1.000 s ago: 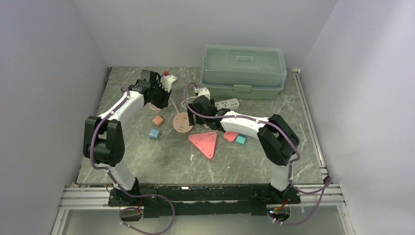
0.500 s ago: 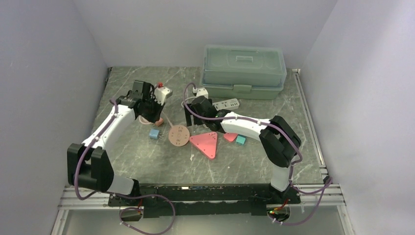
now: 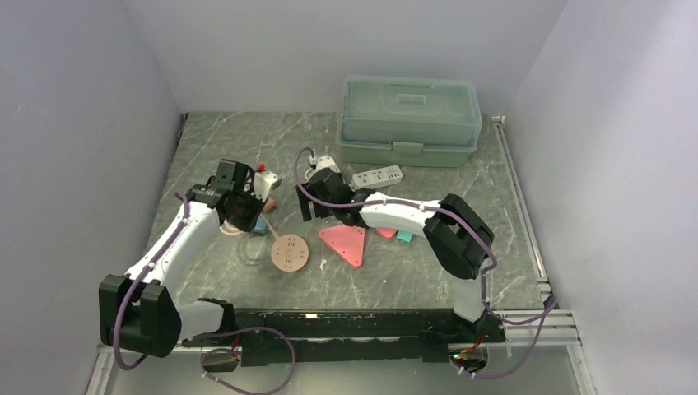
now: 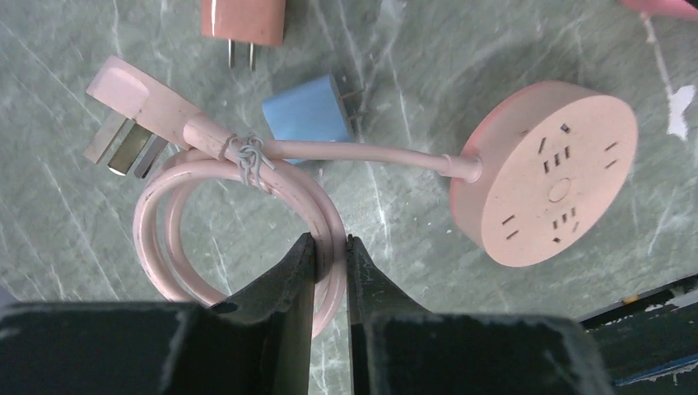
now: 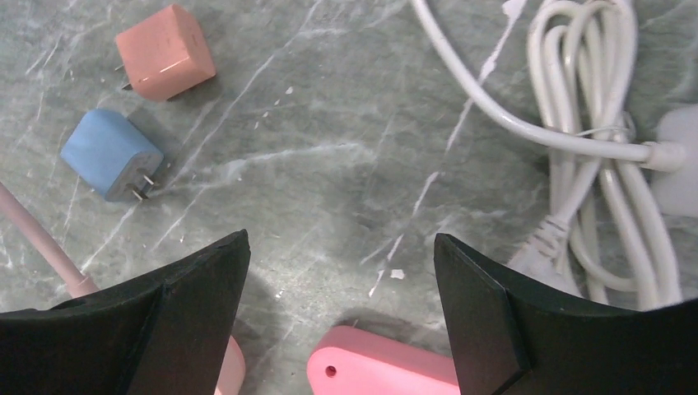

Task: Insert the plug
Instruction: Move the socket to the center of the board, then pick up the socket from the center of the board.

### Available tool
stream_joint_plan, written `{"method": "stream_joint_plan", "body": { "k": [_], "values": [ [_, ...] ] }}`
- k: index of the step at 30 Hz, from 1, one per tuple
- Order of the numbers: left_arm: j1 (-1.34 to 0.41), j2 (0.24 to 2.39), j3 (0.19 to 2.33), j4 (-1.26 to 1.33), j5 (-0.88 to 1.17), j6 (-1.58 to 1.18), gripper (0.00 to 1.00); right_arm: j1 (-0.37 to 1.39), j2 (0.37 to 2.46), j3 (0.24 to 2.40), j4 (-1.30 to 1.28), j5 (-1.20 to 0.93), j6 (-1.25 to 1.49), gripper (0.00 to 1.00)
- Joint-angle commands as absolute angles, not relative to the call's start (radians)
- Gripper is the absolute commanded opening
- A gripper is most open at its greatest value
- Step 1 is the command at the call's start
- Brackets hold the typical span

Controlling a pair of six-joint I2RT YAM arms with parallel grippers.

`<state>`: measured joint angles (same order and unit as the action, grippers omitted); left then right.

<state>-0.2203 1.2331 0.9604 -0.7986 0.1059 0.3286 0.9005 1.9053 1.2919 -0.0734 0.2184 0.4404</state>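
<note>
Pink cord (image 4: 317, 210) is pinched in the left gripper (image 4: 329, 255); the right gripper (image 5: 339, 243) gapes empty. Blue plug (image 4: 309, 111) lies loose, round socket (image 4: 551, 173) unfilled.

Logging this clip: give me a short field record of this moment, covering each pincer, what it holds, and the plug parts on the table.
Left pincer: shut on pink cord, gripping its coiled part
Right pincer: open, holding nothing
Pink plug: three-pin, hanging above the table, at the cord's free end
Round socket: pink, face up, nothing plugged in
Loose adapters: blue adapter and salmon adapter, both lying free
White cord: bundled, untouched
Task state: no plug inserted yet
</note>
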Motion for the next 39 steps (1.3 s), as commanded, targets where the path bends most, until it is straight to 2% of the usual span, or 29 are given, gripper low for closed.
{"method": "stream_joint_plan", "body": {
  "k": [1,6,10,15,17,22,28,32,35,39],
  "values": [
    [-0.224,1.194,0.903,-0.787,0.049,0.312,0.00,0.925,1.942,1.361,-0.049,0.195,0.431,0.86],
    [-0.224,1.189,0.811,-0.721,0.003,0.345,0.00,0.951,1.968,1.376,-0.055,0.179,0.439,0.83],
    [-0.225,1.197,0.776,-0.690,0.003,0.356,0.06,0.965,1.966,1.364,-0.055,0.172,0.450,0.82],
    [-0.224,1.221,0.765,-0.686,0.003,0.346,0.28,0.979,1.934,1.330,-0.050,0.181,0.455,0.82],
    [-0.224,1.223,0.762,-0.692,0.003,0.345,0.42,0.990,1.912,1.307,-0.047,0.191,0.456,0.83],
    [-0.224,1.212,0.777,-0.706,0.003,0.344,0.67,1.042,1.844,1.222,-0.021,0.212,0.442,0.87],
    [-0.199,1.214,0.855,-0.727,-0.010,0.347,0.77,1.108,1.753,1.123,0.068,0.183,0.375,0.99],
    [-0.171,1.252,0.897,-0.711,0.008,0.338,0.79,1.165,1.750,1.128,0.092,0.156,0.281,1.00],
    [-0.138,1.322,0.929,-0.679,0.029,0.341,0.80,1.187,1.758,1.142,0.060,0.236,0.265,1.00],
    [-0.130,1.437,1.010,-0.676,0.046,0.338,0.82,1.097,1.706,1.139,0.007,0.313,0.283,1.00]
  ]
}}
